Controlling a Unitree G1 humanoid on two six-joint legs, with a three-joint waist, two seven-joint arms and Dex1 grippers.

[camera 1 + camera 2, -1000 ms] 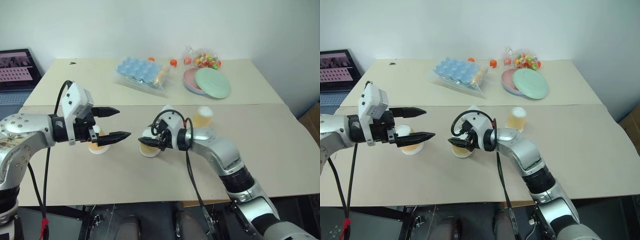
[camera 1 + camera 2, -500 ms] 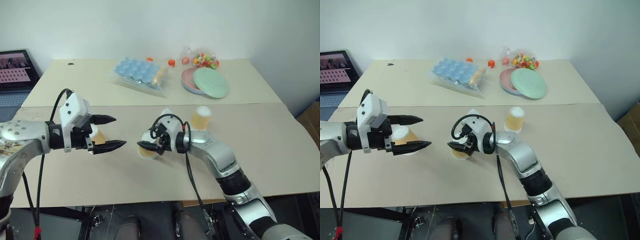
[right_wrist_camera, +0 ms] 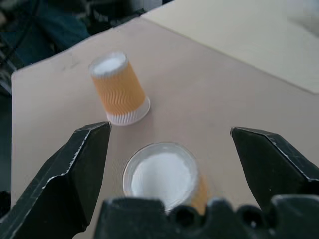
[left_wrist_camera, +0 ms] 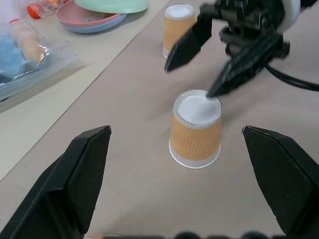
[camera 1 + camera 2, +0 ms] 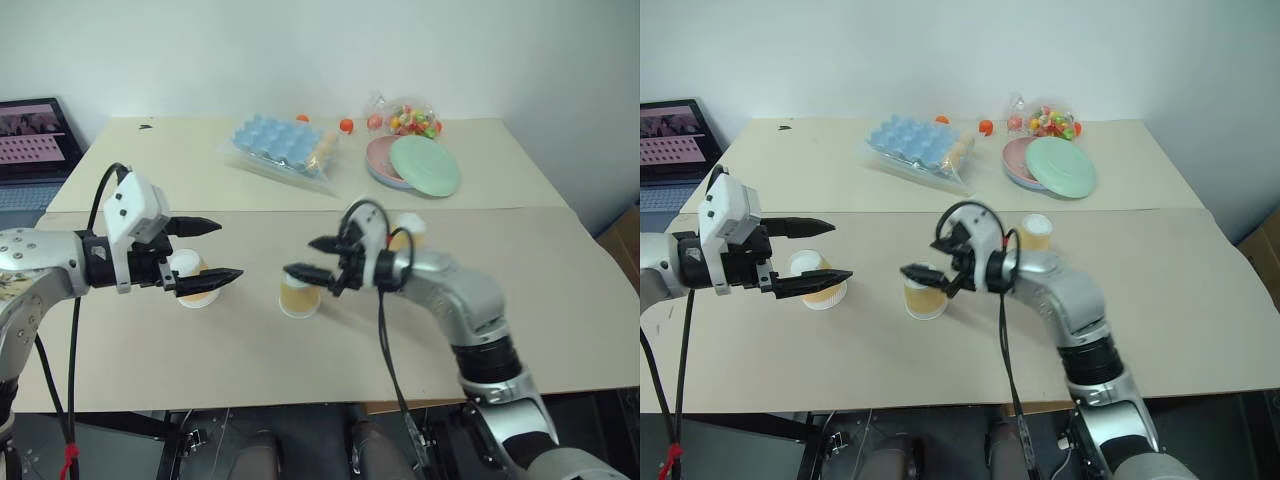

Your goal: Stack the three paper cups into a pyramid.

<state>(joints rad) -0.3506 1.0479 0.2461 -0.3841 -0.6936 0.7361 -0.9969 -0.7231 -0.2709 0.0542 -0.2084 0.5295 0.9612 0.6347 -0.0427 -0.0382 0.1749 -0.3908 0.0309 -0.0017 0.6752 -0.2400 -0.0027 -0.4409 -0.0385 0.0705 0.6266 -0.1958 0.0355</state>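
Right claw [image 5: 312, 258] hangs wide open and empty above the middle cup [image 5: 298, 295]; left claw [image 5: 203, 254], equally wide and empty, hovers above the nine-o'clock cup [image 5: 192, 283], the pyramid's base pair.

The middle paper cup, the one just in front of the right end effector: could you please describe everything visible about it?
The middle paper cup is a small tapered cup with pale orange, wavy-textured sides and white base and rim. It stands upside down on the tan table, wide rim down. The open right end effector hovers just above it without touching, and it stands apart from the other cups.
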